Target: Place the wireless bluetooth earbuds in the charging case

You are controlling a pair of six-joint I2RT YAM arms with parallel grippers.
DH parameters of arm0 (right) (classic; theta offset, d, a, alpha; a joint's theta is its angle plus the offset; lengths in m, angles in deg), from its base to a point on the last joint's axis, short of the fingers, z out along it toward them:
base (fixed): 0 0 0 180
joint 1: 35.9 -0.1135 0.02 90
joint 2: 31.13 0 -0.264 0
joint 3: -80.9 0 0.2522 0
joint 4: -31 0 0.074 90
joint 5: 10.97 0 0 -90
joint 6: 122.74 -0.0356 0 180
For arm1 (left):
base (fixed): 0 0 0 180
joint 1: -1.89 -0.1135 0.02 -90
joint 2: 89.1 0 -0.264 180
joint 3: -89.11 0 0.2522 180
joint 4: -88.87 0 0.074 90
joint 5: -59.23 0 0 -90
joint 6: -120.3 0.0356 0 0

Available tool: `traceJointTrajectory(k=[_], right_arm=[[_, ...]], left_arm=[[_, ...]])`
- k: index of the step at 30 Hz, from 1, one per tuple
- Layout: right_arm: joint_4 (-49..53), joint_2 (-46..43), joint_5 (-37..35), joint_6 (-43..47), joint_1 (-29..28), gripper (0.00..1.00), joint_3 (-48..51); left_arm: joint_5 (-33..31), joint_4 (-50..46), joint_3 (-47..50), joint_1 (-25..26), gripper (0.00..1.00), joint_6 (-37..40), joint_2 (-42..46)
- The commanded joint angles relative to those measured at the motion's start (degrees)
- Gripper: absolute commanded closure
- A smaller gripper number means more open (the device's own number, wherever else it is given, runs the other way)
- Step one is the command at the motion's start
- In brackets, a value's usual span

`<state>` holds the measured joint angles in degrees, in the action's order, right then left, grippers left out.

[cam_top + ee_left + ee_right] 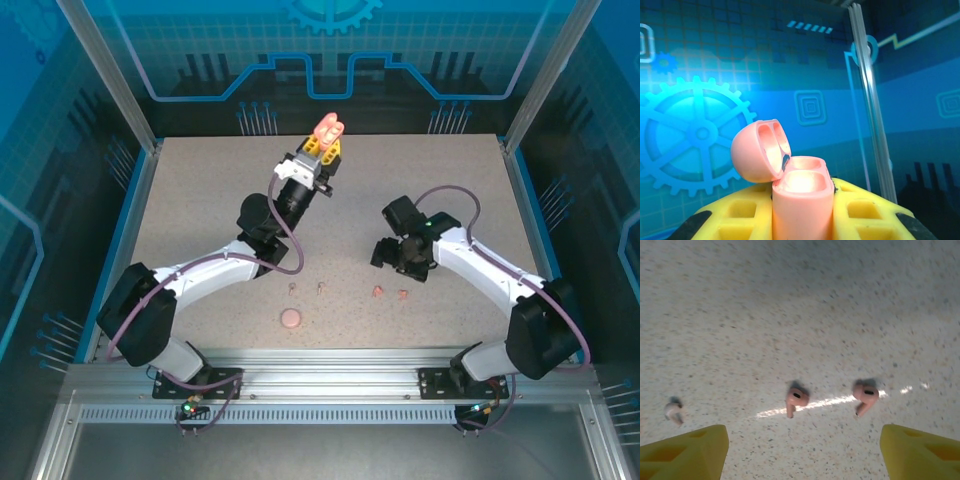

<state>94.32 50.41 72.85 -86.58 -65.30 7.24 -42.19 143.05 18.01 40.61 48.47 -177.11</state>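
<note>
Two sets of jaws to mind. Your left jaws are clamped on the body of the open charging case, its lid swung back toward 10 o'clock and both wells looking bare. Your right jaws stand wide apart, holding nothing, over the worktop. One salmon-pink earbud lies on its side at 12 o'clock ahead of them, a second pink earbud at 1 o'clock, and a paler earbud off at 10 o'clock.

Seen from above, the buds lie near 6 o'clock on the worktop beside a round pink case. The held case is up at 12 o'clock, well apart from them.

Watch your closing. These buds are tiny and rounded, so an off-centre pinch would likely squirt one away or knock its neighbour. A bud gripped askew probably won't seat, and forcing it could twist the case in the left jaws or tip the lid shut.
</note>
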Motion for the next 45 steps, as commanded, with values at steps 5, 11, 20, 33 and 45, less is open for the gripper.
traceJointTrajectory(k=[5,11,20,33,45], right_arm=[[-0.7,4.3,-2.1,-9.9,-3.7,0.24,2.8],[-1.3,8.7,-1.3,-12.9,-5.9,0.32,2.9],[-3.3,12.7,0.0,-22.5,-7.7,0.43,1.7],[-1.6,19.9,0.5,-23.5,-7.6,0.49,-4.0],[-2.7,19.6,0.5,-24.7,-7.7,0.51,-0.8]], left_arm=[[-5.4,4.5,-0.7,-1.2,1.00,-3.0,-0.4],[-4.6,3.9,0.3,-1.8,1.00,-2.7,0.3],[-4.2,4.1,0.9,-1.9,1.00,-3.0,-0.3],[-3.3,4.1,1.5,-2.0,1.00,-3.1,-0.6],[-2.3,4.2,2.0,-2.3,1.00,-3.6,-0.7]])
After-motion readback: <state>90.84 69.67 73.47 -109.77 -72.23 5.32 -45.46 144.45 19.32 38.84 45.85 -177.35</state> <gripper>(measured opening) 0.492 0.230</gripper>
